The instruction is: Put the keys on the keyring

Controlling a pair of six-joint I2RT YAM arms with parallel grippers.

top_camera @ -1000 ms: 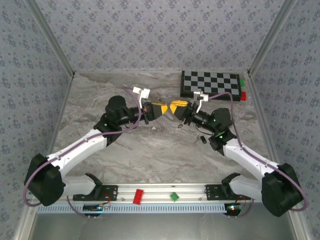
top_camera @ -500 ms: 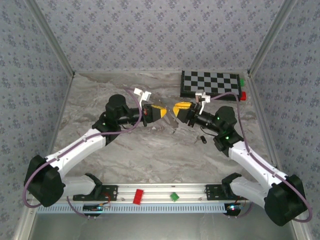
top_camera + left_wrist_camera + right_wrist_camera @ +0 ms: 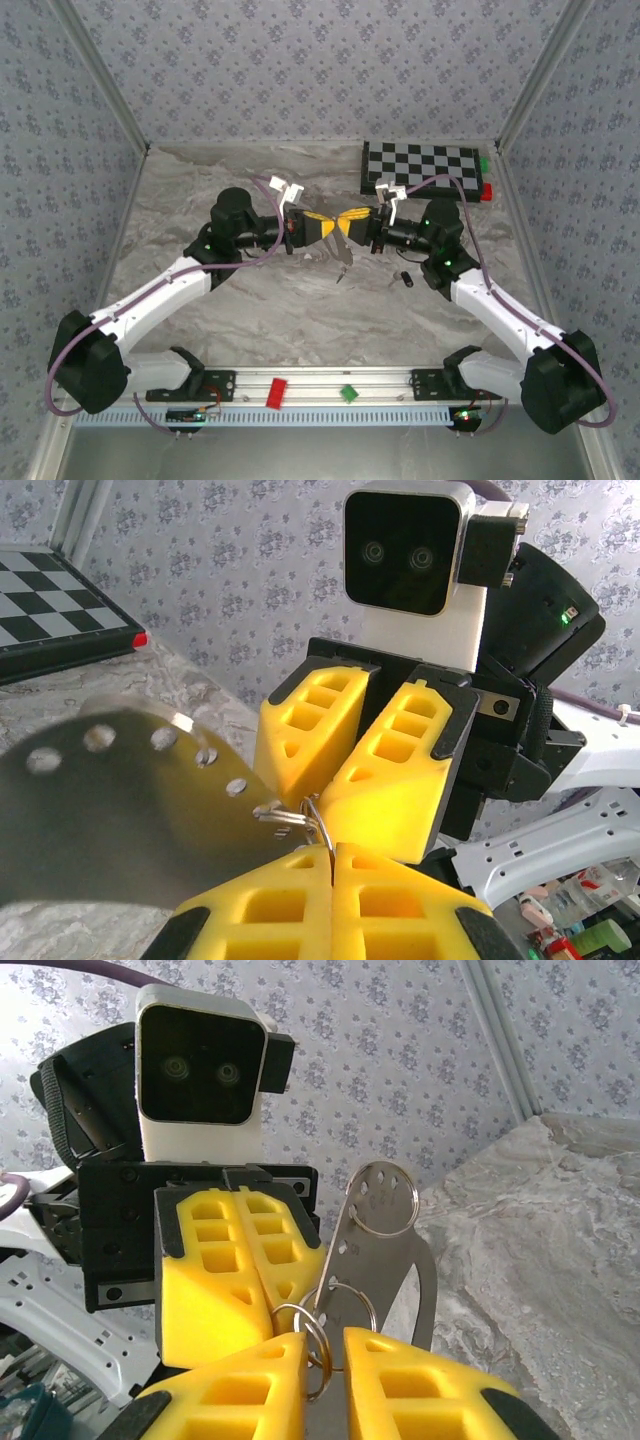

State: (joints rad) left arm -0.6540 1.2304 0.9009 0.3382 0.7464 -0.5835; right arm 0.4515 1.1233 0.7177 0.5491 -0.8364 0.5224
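The fingers [image 3: 310, 730] are bright yellow on black mounts [image 3: 500, 770]. The metal plate [image 3: 100, 820] is plain silver, dotted with round holes, and the keyring [image 3: 318, 822] is silver too. The board [image 3: 420, 168] has black-and-white checks. The table [image 3: 300, 300] is veined grey marble; the walls [image 3: 300, 70] carry small grey flowers on pale blue. The cables [image 3: 70, 970] are purple.
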